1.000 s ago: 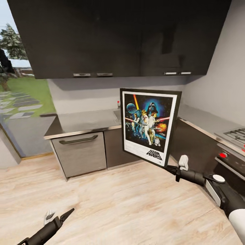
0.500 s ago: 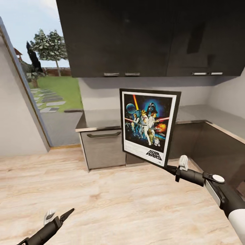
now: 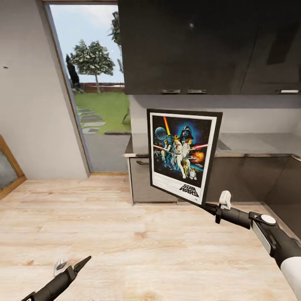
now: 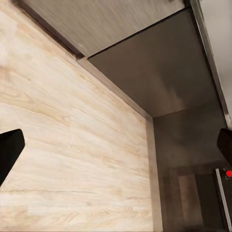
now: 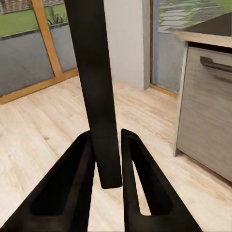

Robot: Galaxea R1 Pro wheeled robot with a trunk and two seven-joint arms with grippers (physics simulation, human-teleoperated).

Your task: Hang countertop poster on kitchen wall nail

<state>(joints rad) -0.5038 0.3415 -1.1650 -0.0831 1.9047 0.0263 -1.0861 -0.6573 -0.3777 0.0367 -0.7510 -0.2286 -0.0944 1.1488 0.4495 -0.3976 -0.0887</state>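
Note:
The black-framed Star Wars poster (image 3: pixel 184 154) hangs upright in mid-air in front of the counter. My right gripper (image 3: pixel 210 206) is shut on its lower right corner. In the right wrist view the frame's dark edge (image 5: pixel 94 82) stands between the two closed fingers of the right gripper (image 5: pixel 109 162). The pale grey kitchen countertop (image 3: pixel 251 143) runs behind the poster above dark cabinet fronts. A tiny dark stub, seemingly a wall nail (image 3: pixel 5 67), shows high on the plain grey wall at far left. My left gripper (image 3: pixel 72 264) hangs low over the floor, open and empty, fingers (image 4: pixel 9 151) wide apart.
Dark upper cabinets (image 3: pixel 200 42) hang above the counter. A tall glass door (image 3: pixel 98 100) onto the garden stands between counter and left wall. A wooden window frame (image 3: pixel 9 169) shows at far left. The light wood floor (image 3: pixel 125 234) spreads out in front. A red knob (image 4: pixel 228 173) shows on the oven front in the left wrist view.
The whole picture has shifted right, so the camera has turned left: the hob has left the view, the glass door and left wall have come in. Poster and arms keep their pose.

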